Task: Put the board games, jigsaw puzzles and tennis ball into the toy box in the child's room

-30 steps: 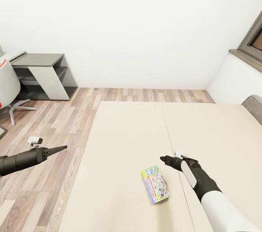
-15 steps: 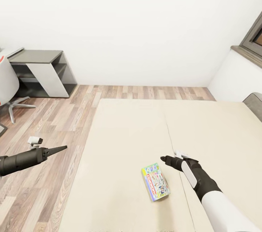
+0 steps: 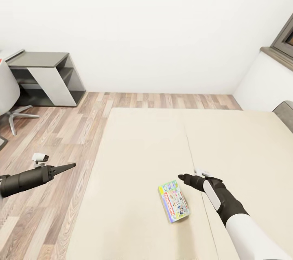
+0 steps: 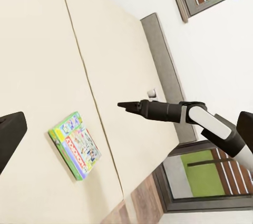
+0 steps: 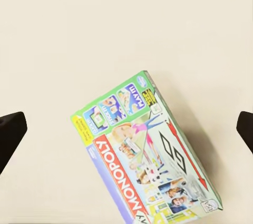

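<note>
The board game [image 5: 147, 155] lying flat on the beige bed [image 3: 142, 150] is lettered "MONOPOLY" in white on a red band along its lid, above a purple side edge; a green strip of small pictures runs across one short end, and a red arrow runs along the far long side. Other small print on the lid is too fine to read. In the head view the box [image 3: 173, 202] rests near the mattress's central seam, just beside and slightly nearer the robot than the right gripper [image 3: 184, 178], which hovers apart from it without touching. In the right wrist view that gripper's two dark fingertips [image 5: 10, 132] stand at the opposite edges with the box between them, so the jaws are spread wide. The left gripper [image 3: 67, 166] hangs over the wood-plank floor [image 3: 61, 137] beside the bed, well apart from the box, its fingers spread wide open.
</note>
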Robot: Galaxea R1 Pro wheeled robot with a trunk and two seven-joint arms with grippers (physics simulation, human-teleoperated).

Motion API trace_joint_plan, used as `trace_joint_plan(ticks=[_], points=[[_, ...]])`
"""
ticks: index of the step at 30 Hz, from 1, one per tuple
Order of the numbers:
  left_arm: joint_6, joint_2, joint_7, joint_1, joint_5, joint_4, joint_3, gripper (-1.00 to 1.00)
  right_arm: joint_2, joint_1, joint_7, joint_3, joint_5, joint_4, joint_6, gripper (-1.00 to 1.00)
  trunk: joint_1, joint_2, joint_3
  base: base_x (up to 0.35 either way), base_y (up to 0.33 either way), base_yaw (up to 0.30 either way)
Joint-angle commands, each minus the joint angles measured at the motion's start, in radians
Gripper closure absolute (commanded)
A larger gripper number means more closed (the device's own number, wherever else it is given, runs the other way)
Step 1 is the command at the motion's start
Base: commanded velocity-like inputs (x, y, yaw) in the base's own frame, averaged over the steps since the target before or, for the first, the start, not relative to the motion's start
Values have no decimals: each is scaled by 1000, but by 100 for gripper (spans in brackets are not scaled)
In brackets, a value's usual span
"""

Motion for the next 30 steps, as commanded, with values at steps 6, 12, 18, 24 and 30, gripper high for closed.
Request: trace_joint_plan(ticks=[6, 12, 18, 24, 30], points=[[11, 0, -5, 0, -4, 0, 0, -100, -1, 0, 9, -1, -1, -1, 5, -100, 0, -2, -11, 0, 0, 0], [11, 0, -5, -1, -4, 0, 0, -100, -1, 0, 10, -6, -1, -1, 5, -100, 0, -2, -21, 0, 0, 0], [11, 0, -5, -1, -4, 0, 0, -100, -14, 0, 11, -7, -2, -1, 5, -100, 0, -2, -31, 0, 0, 0], [11, 0, -5, -1, -4, 0, -1, -100, -45, 0, 53, -8, -9, -1, 6, -100, 0, -2, -41, 0, 0, 0], [11, -1, -5, 0, -4, 0, -1, -100, -53, 0, 111, -16, -11, 0, 6, -100, 0, -2, -51, 0, 0, 0]])
